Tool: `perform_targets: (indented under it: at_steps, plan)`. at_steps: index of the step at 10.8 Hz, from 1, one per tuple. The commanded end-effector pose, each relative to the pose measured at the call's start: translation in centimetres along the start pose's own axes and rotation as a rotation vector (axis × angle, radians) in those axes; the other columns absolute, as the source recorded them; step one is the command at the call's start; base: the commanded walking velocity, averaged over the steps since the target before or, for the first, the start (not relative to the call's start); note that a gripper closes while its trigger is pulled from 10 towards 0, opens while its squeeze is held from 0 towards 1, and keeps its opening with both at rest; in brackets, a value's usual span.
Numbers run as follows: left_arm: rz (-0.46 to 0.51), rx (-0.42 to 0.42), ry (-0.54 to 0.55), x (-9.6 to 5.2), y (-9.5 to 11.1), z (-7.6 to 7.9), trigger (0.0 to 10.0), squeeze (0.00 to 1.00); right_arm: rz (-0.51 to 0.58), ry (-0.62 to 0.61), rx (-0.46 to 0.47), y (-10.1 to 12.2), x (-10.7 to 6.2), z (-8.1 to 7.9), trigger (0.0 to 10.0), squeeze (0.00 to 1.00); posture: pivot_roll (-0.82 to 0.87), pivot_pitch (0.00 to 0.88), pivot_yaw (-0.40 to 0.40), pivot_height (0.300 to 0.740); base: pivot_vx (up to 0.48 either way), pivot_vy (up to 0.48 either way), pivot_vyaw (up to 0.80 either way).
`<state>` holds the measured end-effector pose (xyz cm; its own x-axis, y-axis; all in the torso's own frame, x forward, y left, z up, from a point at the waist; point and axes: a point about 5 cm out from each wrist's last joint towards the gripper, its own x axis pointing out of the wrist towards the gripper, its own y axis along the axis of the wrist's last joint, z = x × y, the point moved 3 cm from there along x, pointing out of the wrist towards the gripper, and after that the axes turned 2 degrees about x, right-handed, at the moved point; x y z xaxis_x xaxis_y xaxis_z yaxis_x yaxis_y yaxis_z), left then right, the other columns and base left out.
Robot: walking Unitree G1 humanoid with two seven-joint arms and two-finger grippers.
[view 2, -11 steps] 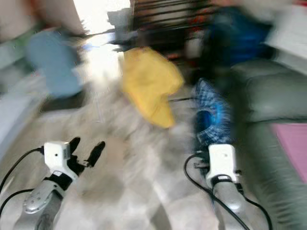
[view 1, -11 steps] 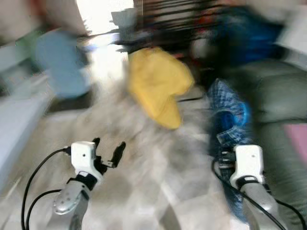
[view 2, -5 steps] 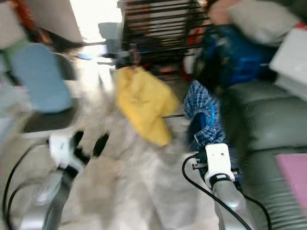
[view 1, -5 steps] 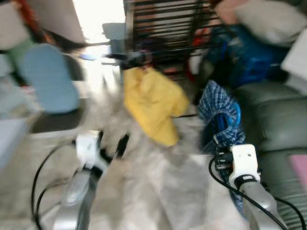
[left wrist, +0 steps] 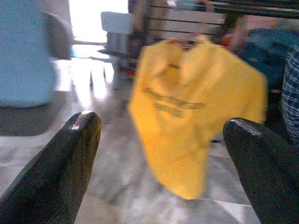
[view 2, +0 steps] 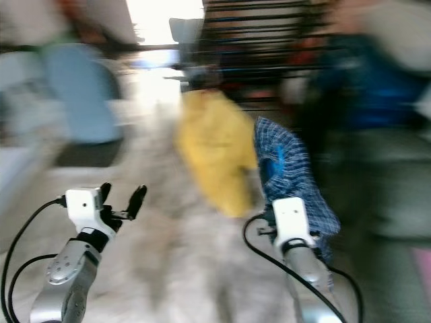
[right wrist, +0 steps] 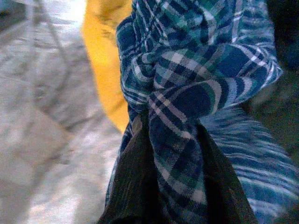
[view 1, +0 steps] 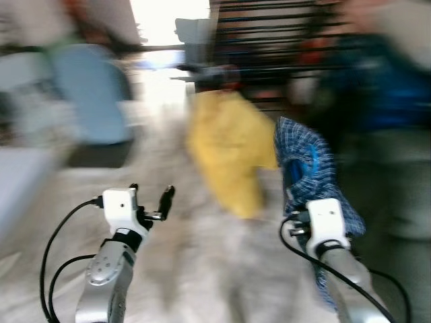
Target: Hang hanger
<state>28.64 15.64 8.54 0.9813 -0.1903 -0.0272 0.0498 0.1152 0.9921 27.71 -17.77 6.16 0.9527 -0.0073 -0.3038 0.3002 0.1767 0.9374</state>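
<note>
Hanging yellow shirt (left wrist: 191, 112), marble floor (left wrist: 117, 182)

Pale marbled floor (view 1: 202, 269) runs toward a bright doorway (view 1: 168, 20) (glare washes it out); a dark slatted rack (view 1: 269, 40) stands beside it.

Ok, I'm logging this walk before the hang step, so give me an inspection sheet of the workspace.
Surface: pale floor, blurred.
Job's things: blue plaid shirt on a blue hanger, held up by the right gripper.
Clutter: yellow shirt hanging off a dark rack.
Grippers: left gripper open, holding nothing; right shut on the plaid shirt.
Cables: black cables loop beside both wrists.
Surroundings: light blue chair on the left, too blurred for more.
</note>
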Motion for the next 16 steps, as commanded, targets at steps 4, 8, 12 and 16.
perform_targets:
  at_steps: [4,8,12,16]
  plan:
    - [0.023,-0.021,-0.056,0.7,0.7,0.8,10.0,0.0,0.019,-0.065,0.011,-0.2,0.4,1.1,10.0,0.0,-0.26,0.0,0.125,0.74,0.192,0.0,0.0]
    - [0.024,-0.055,-0.068,1.0,0.4,1.5,10.0,0.0,0.013,-0.087,-0.004,-0.4,0.3,1.7,10.0,0.0,-0.27,0.0,0.102,0.74,0.435,0.0,0.0]
    - [0.058,-0.082,0.004,1.7,0.3,1.9,10.0,0.0,0.015,0.0,-0.056,0.6,1.8,1.2,10.0,0.0,-0.22,0.0,-0.009,0.74,0.405,0.0,0.0]
    - [0.06,-0.069,0.106,1.6,0.3,0.1,10.0,0.0,-0.012,-0.078,-0.072,0.9,3.9,1.9,10.0,0.0,-0.15,0.0,-0.05,0.74,0.0,0.0,0.0]
